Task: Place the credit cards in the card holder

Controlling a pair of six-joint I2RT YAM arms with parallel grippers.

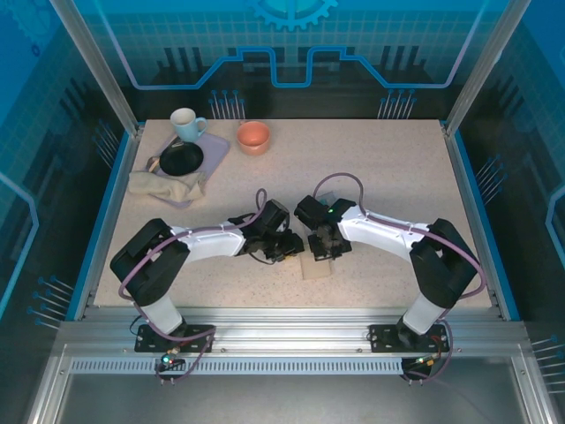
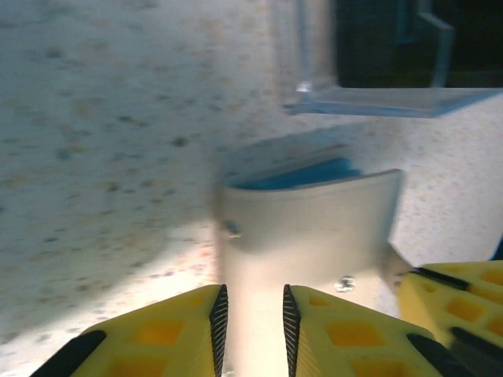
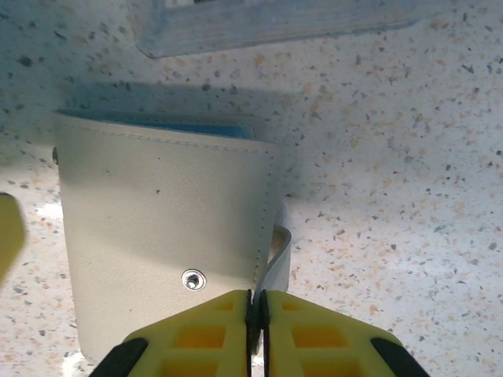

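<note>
Checker: Grip state, both hands?

Arm: Left gripper (image 2: 251, 302): jaws narrow, not yet holding the card holder (image 2: 314, 228). Right gripper (image 3: 255, 302): jaws almost together, pinching the thin edge of the same holder beside its snap stud (image 3: 192, 280). The holder lies at the table's near centre, between my two wrists and near the clear plastic box (image 2: 377, 102). A teal credit card (image 2: 302, 174) shows at its far, open edge.

Checker: Failure modes?

Arm: Three, in my judgement.
1. My hands pull unevenly. The soft flap then slides out of the right pinch, which holds little material.
2. The holder tilts or flexes. The card, with its edge exposed, then slips out onto the table.
3. My left gripper squeezes the pocket flat. A further card then jams at the mouth.
</note>
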